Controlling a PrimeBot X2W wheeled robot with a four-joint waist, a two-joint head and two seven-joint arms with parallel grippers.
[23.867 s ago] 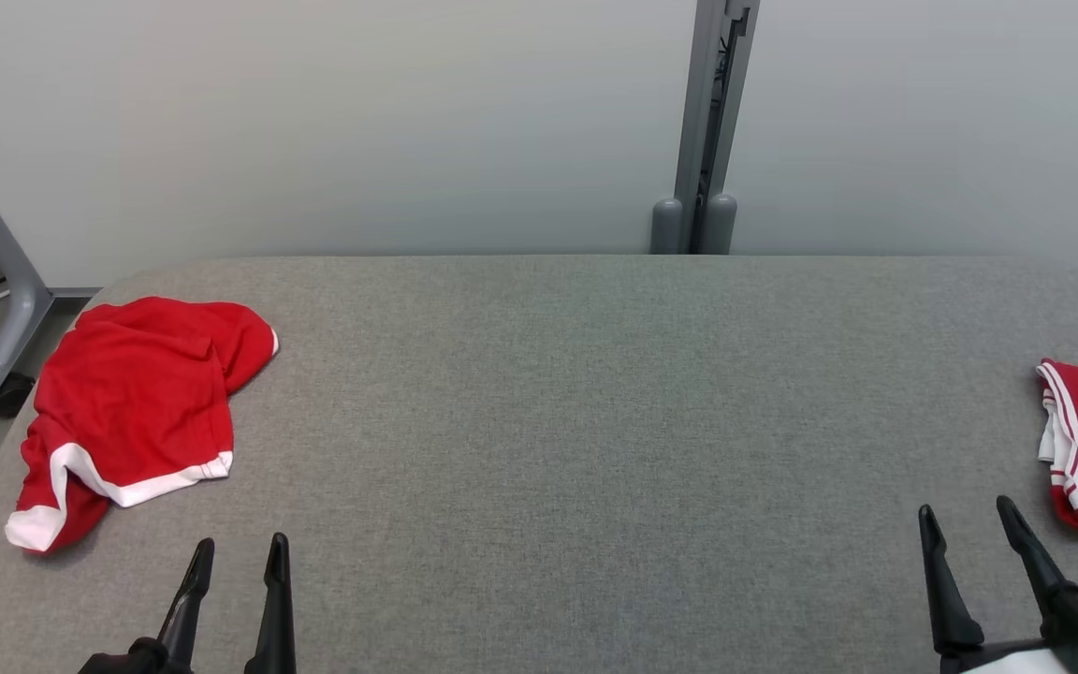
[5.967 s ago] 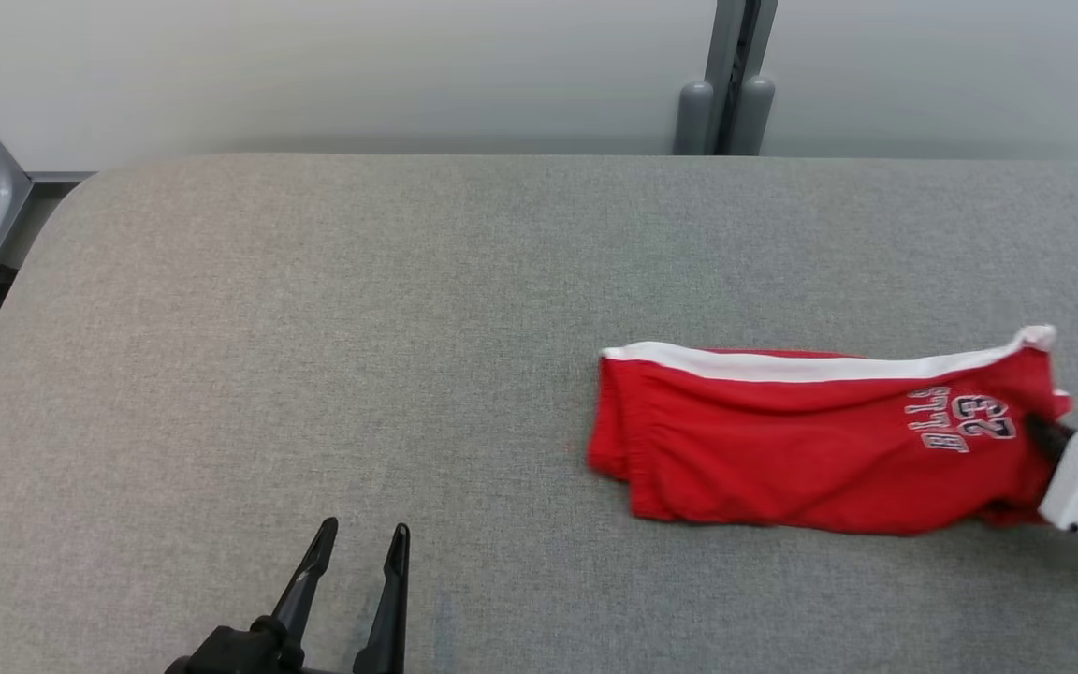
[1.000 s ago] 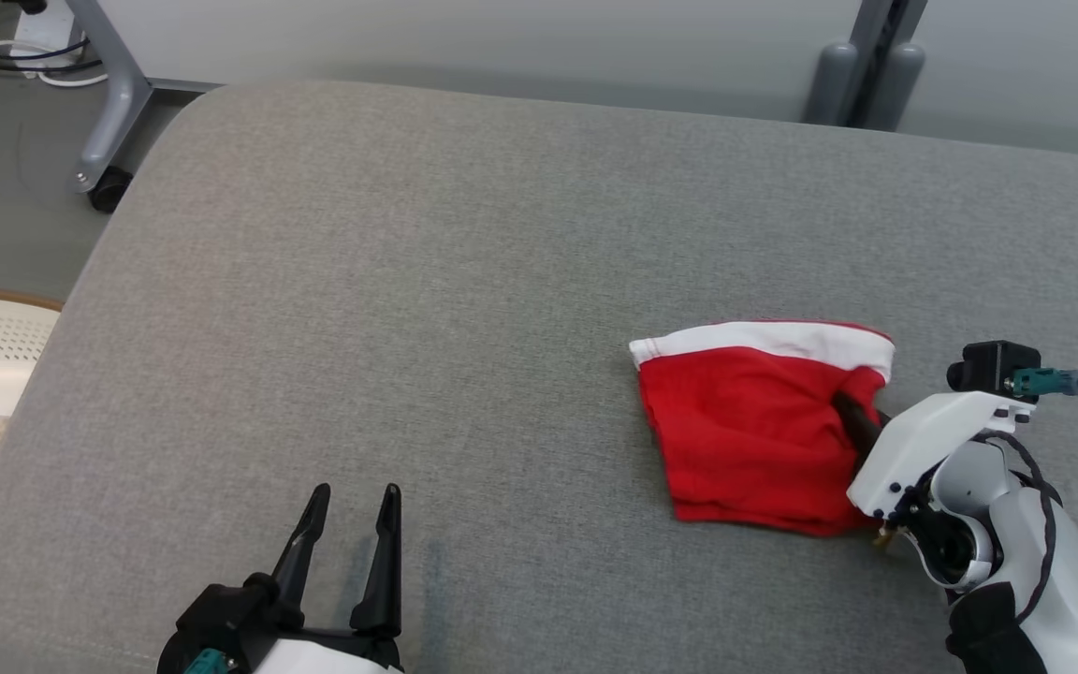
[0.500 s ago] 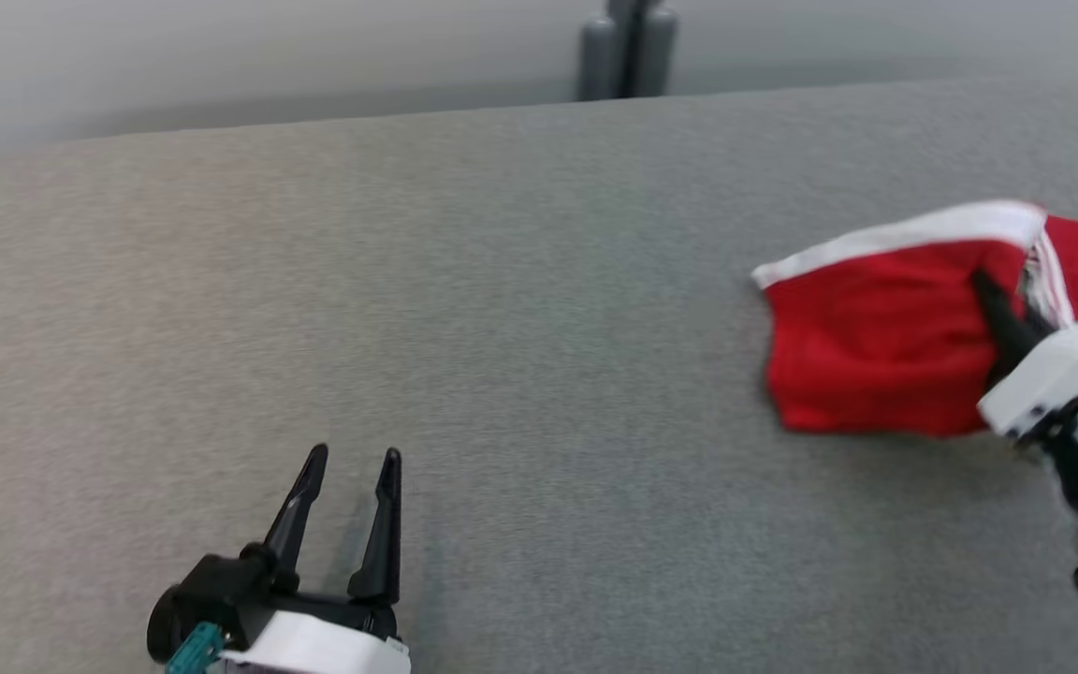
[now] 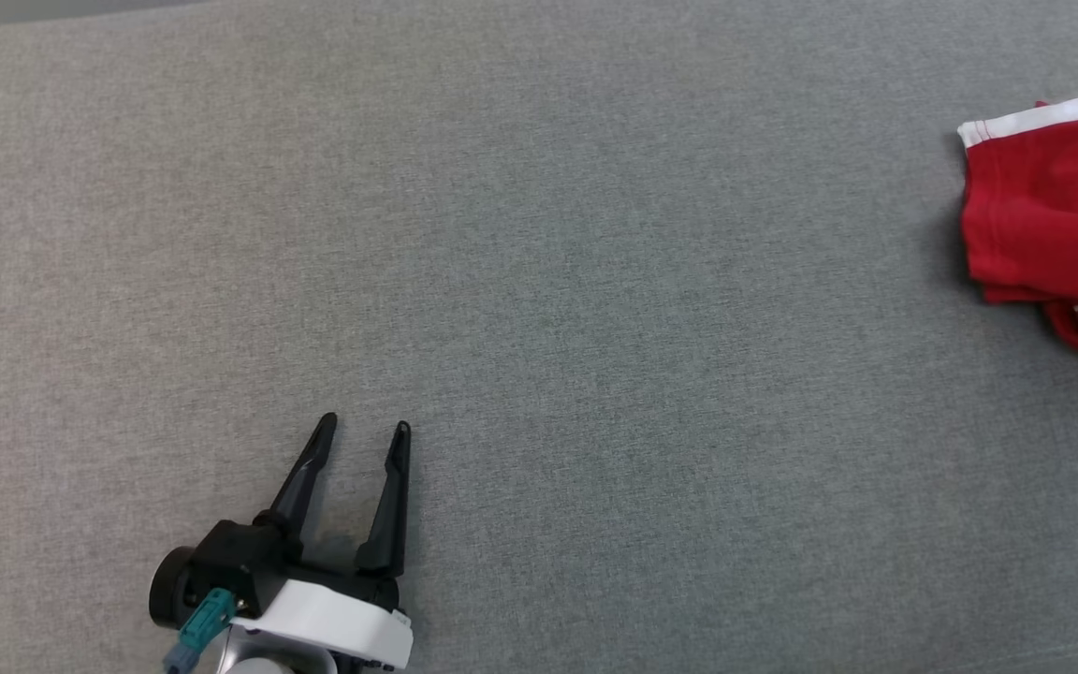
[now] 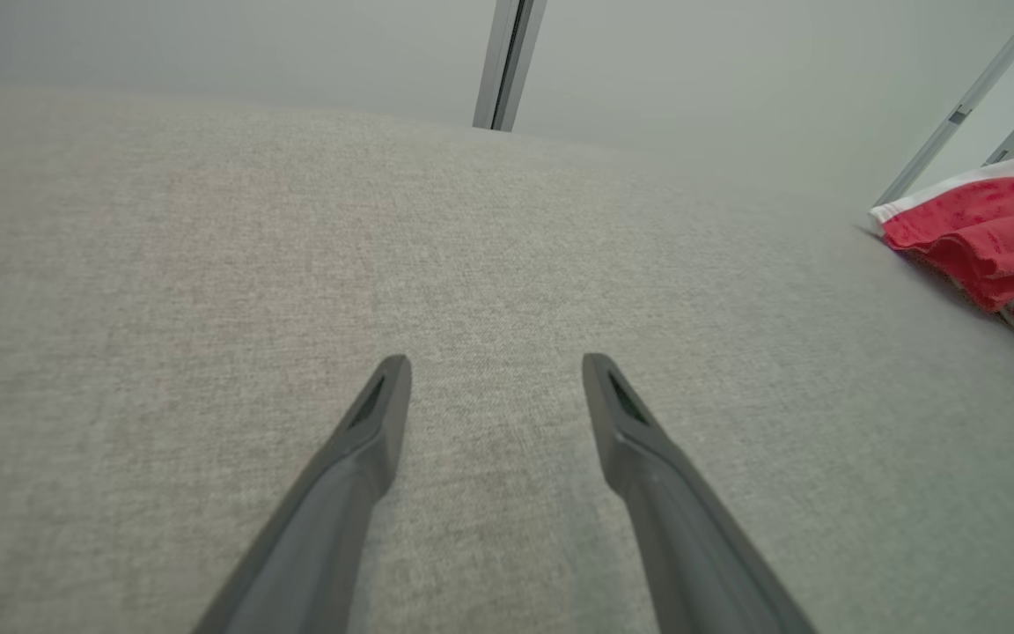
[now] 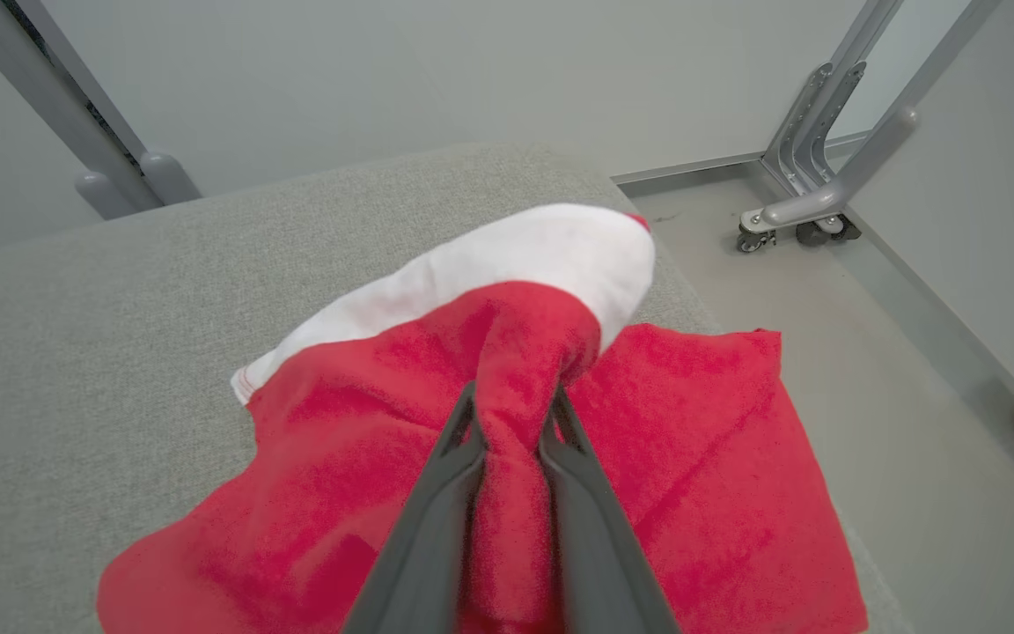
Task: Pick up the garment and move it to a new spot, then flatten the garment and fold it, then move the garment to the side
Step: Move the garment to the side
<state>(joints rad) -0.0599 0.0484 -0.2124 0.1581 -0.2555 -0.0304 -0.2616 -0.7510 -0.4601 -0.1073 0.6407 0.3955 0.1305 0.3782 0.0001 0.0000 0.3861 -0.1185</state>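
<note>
— Where's the garment [image 5: 1049, 201]?
— Folded, at the far right end of the grey table [image 5: 502, 234], by the corner. The right gripper [image 7: 514, 396] has a ridge of it pinched tight.
— And the left gripper [image 5: 364, 423]?
— Spread wide, empty, well apart. Folding and shifting look done; I'd say only letting go is left.

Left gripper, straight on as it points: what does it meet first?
Seemingly nothing: the left gripper points across open grey tabletop; the red shorts lie off to its right. Height unclear.
</note>
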